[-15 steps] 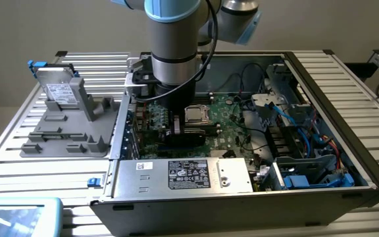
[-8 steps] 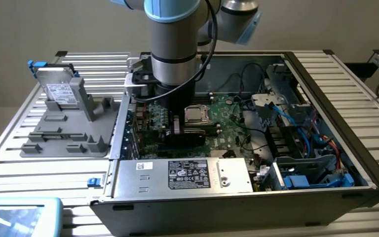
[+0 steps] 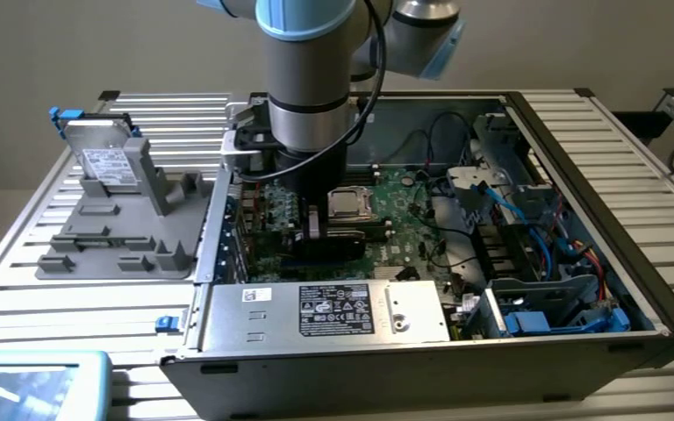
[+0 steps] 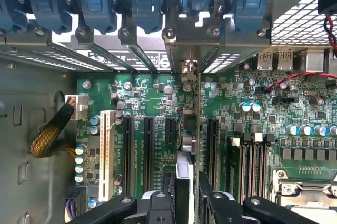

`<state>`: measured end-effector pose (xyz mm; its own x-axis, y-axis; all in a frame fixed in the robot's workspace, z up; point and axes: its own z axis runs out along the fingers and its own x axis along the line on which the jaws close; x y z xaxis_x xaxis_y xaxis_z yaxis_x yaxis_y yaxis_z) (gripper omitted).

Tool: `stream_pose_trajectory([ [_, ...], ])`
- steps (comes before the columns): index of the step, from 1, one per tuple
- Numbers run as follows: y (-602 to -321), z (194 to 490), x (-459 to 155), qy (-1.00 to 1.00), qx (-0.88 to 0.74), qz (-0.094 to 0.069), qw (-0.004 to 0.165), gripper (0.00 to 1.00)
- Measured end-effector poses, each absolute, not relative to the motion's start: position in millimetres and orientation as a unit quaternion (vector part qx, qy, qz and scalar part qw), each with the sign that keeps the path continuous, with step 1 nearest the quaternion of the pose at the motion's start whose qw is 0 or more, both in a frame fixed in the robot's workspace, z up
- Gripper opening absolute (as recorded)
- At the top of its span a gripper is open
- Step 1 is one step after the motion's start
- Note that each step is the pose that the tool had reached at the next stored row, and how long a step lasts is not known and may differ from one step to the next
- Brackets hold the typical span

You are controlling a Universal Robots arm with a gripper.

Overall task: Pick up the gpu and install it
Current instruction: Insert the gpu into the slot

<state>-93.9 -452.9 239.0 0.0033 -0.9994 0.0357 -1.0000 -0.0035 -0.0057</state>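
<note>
Left to right in the exterior view: hard drive [image 3: 109,162] upright in a grey holder [image 3: 120,232] near the table's left edge; open computer case [image 3: 595,351] to its right. Gripper [image 3: 313,230] lowered inside the case over the motherboard [image 3: 402,206], fingers [image 4: 221,205] clamped on the gpu [image 4: 188,150], held edge-on above the black expansion slots [image 4: 149,148].

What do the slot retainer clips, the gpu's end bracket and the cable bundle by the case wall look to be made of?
The retainer clips look like blue moulded plastic, smooth with a slight sheen. The gpu, seen edge-on between the fingers, ends in a bracket that appears to be thin bare metal, silver-grey and reflective. The cable bundle seems wrapped in a yellow-brown braided mesh sleeve, probably woven plastic; its weave pattern is visible.
</note>
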Motion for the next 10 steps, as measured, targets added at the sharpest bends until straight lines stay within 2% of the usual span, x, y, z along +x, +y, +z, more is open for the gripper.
stream_pose_trajectory([
  [10, -452.9, 238.6, -94.4, -0.706, 0.708, 0.015, 0.011, 0.28],
])
